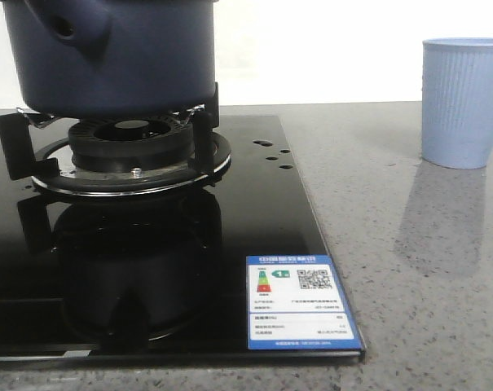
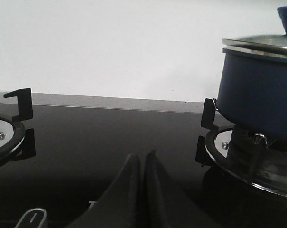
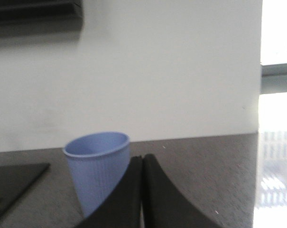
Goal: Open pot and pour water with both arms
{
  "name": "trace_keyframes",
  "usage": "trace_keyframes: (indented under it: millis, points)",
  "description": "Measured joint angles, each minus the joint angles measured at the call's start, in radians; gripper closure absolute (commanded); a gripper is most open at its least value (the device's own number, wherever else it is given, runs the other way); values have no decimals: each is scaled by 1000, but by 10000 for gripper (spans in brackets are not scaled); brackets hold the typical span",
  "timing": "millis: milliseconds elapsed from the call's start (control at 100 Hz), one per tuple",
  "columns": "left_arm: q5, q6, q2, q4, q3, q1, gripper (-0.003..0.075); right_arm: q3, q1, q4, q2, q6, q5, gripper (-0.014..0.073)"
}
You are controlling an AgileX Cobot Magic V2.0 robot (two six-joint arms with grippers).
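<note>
The dark navy pot [image 1: 107,57] sits on the gas burner's black supports [image 1: 132,151], its stubby holed handle [image 1: 75,28] facing the front camera. In the left wrist view the pot [image 2: 257,92] still wears a glass lid with a metal rim [image 2: 259,45] and a blue knob [image 2: 286,19]. My left gripper [image 2: 142,159] is shut and empty, low over the black hob glass, well short of the pot. My right gripper [image 3: 142,160] is also shut and empty, close to the pale blue ribbed cup [image 3: 96,168]. Neither gripper appears in the front view.
The pale blue cup [image 1: 464,102] stands upright on the grey speckled counter [image 1: 409,244], right of the glossy black hob [image 1: 230,244]. A second burner's support [image 2: 13,121] lies on the pot's far side from the cup. A white wall backs everything.
</note>
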State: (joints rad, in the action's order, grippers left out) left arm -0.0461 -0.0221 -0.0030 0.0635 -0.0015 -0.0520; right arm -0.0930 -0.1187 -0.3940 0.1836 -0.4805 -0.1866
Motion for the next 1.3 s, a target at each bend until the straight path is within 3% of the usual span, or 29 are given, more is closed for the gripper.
trace_keyframes:
  millis: [150,270,550,1300]
  points:
    - [0,0,0,0,0,0,736,0,99,291,1,377,157,655]
    - [0,0,0,0,0,0,736,0,170,351,-12,488,255,655]
    - [0,0,0,0,0,0,736,103,189,360,-184,518,337,655]
    - [-1,-1,0,0,0,0,736,103,189,360,-195,516,399,655]
